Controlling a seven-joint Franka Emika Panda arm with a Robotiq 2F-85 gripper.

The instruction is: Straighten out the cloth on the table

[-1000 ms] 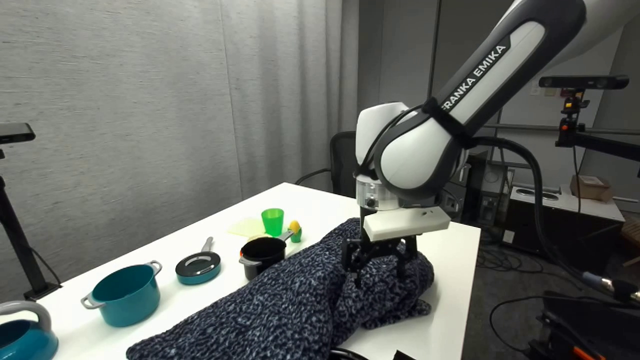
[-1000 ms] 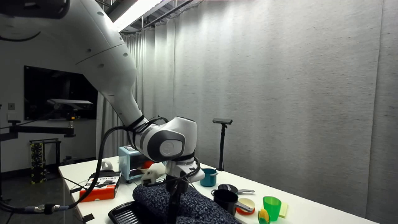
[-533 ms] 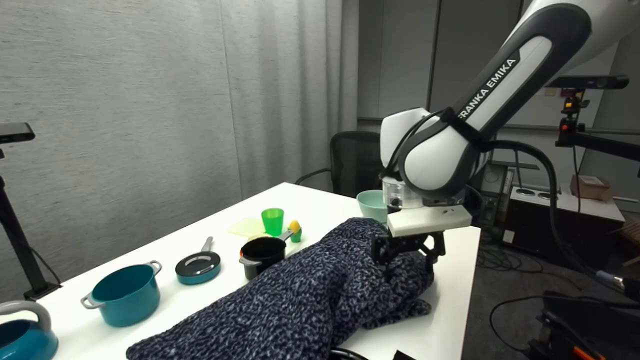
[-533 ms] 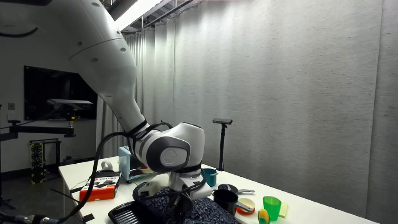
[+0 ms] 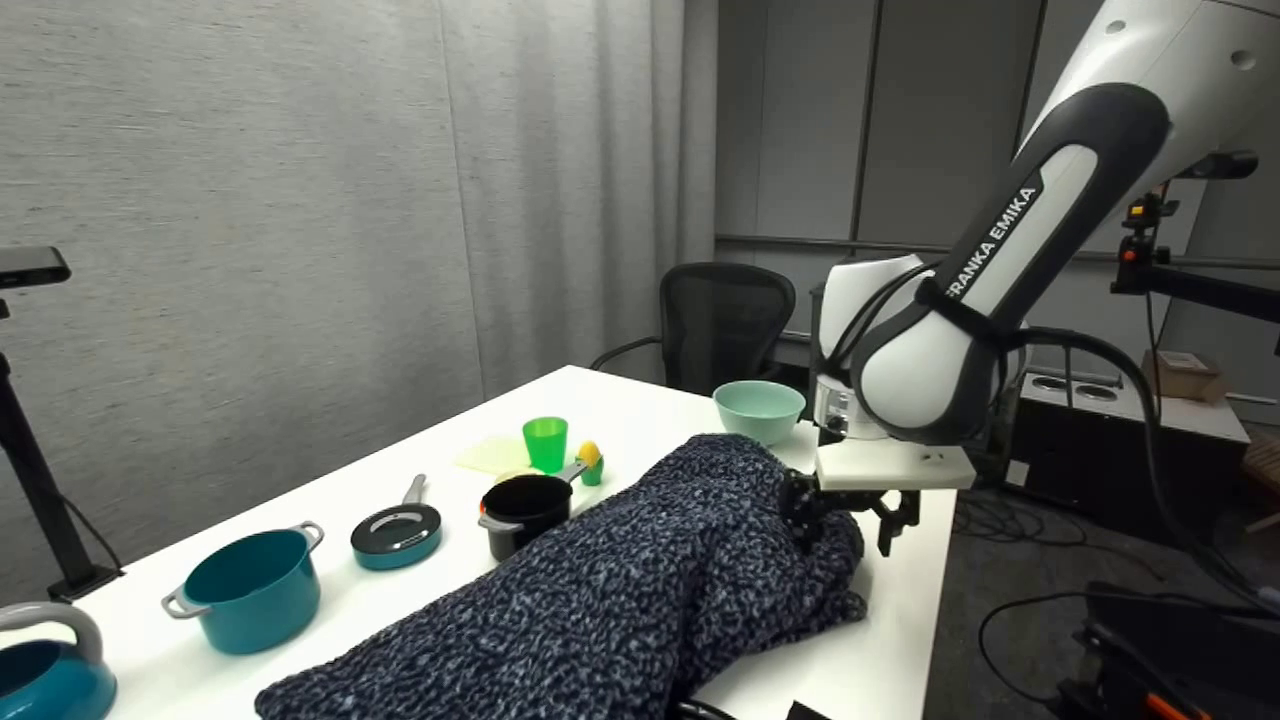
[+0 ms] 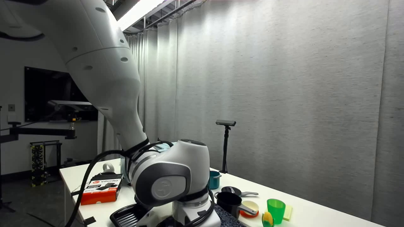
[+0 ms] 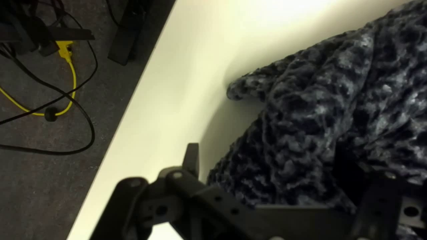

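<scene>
The dark navy speckled cloth (image 5: 600, 590) lies rumpled and bunched along the white table (image 5: 860, 670), with folds at its right end. In an exterior view only a small strip of the cloth (image 6: 227, 217) shows beside the arm. My gripper (image 5: 845, 540) is open at the cloth's right end. One finger (image 5: 805, 515) is against or in the folds; the other finger (image 5: 888, 530) stands outside the cloth's edge. In the wrist view the gripper (image 7: 267, 155) straddles the bunched cloth (image 7: 300, 126), with the left finger over bare table. Whether the right fingertip presses the cloth is hidden.
A mint bowl (image 5: 760, 408) stands behind the gripper. A black pot (image 5: 528, 510), a pan (image 5: 397, 530), a teal pot (image 5: 255, 585) and a green cup (image 5: 546, 443) line the cloth's far side. A black ridged tray (image 6: 127, 216) and a box (image 6: 102, 189) are near the arm.
In an exterior view the gripper has moved right and down to the cloth's right end, uncovering the mint bowl. The cloth's folds there have shifted slightly. The gripper stays open.
</scene>
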